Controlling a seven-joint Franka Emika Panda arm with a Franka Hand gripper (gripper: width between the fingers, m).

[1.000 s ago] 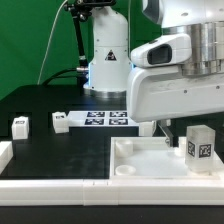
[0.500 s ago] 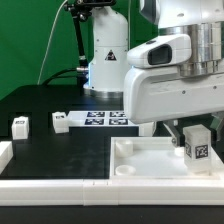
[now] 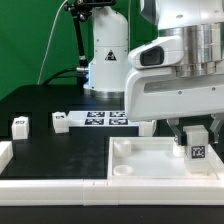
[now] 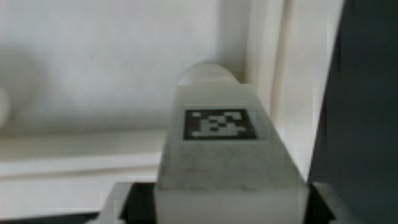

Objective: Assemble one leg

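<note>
Claw (image 3: 196, 141) gripping leg (image 3: 197, 151), loose legs (image 3: 20, 125) visible only in exterior view

pincer (image 3: 196, 139) pointing down, clamped on the leg (image 3: 198, 150)

**Leg (image 3: 197, 149), held.** A short white plastic post, upright, clamped on two opposite sides between my fingers (image 3: 182, 133). One black-and-white square tag faces the exterior camera. In the wrist view the same leg (image 4: 217, 150) shows a second tag on the face turned toward my wrist, and its far end is square. It stands inside the raised rim of the white tabletop (image 3: 128, 150), near the corner on the exterior view's right. Its lower end touches the tabletop.

**Second leg (image 3: 20, 125) and third leg (image 3: 61, 121).** Both are alike in form and rest on the black counter (image 3: 60, 150), well apart from the held one.
</note>
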